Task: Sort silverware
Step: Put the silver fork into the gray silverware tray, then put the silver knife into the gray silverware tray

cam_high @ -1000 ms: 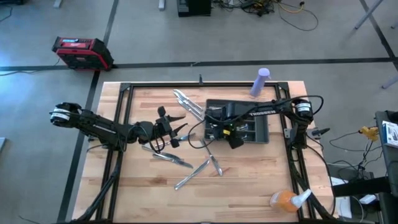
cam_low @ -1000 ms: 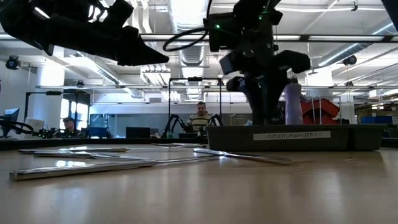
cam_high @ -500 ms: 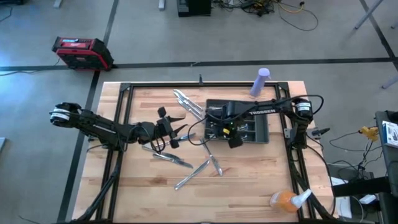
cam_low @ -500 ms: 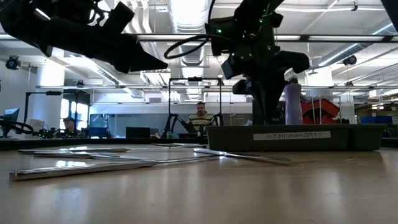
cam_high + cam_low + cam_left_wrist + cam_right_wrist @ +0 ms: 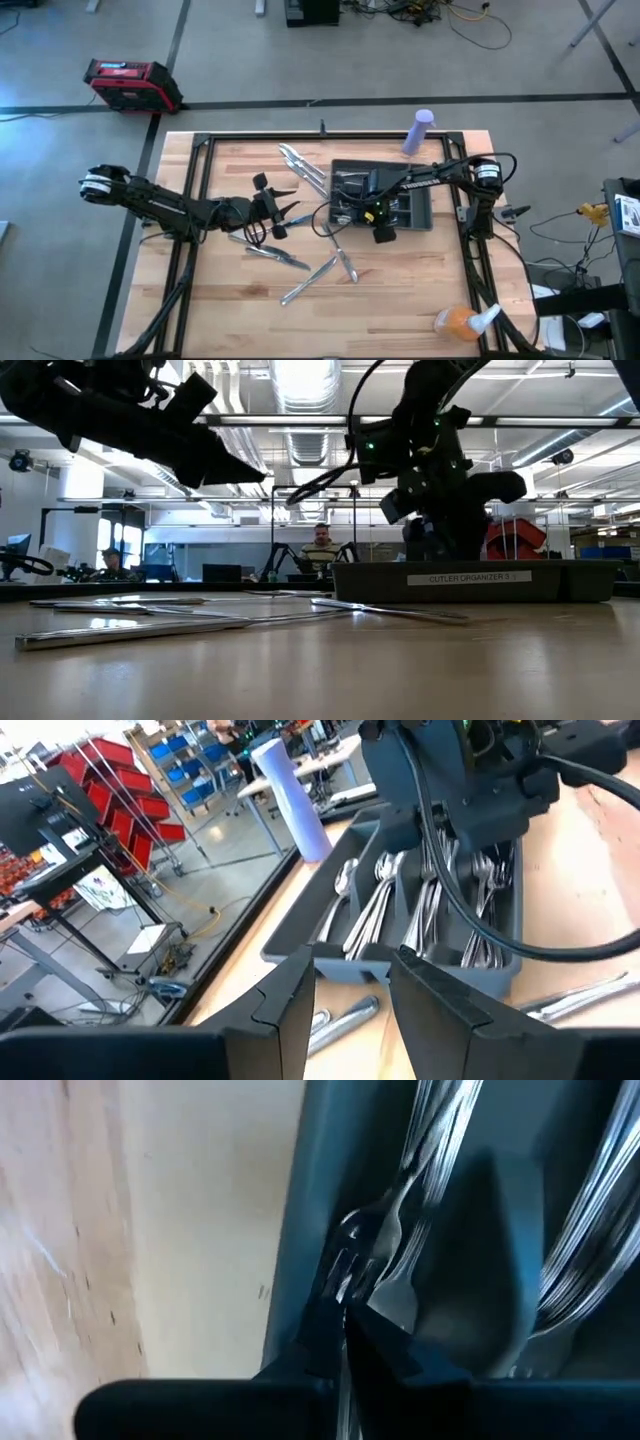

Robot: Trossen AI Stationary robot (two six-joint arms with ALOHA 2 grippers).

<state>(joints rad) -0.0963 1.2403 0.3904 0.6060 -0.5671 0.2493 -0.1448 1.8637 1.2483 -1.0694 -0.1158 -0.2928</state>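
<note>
Pale wooden boards make up the tabletop [image 5: 420,280], and the dark grey tray [image 5: 418,218] sits on it as the landmark for everything else. Inside the tray's long compartments lie sorted forks and spoons [image 5: 432,905], packed side by side with their handles running lengthwise. One fork [image 5: 368,1245] is at the tray's near wall, pinched between the closed jaws of the right gripper [image 5: 345,208], which reaches down into the end of the tray nearest the loose pieces; the right wrist view shows the fork's tines pointing toward the fingers and lying inside the compartment. Just outside that same end of the tray, more loose silverware [image 5: 322,270] lies scattered flat on the wood, some pieces crossing one another, and a further small cluster [image 5: 300,165] rests off the tray's far corner. Beyond the scattered pieces, well apart from the tray, the left gripper [image 5: 291,212] hangs above the wood with its jaws apart and nothing between them. A lavender cylinder [image 5: 419,132] stands upright behind the tray near the table's far edge, and an orange spray bottle [image 5: 462,322] lies at the near corner.
</note>
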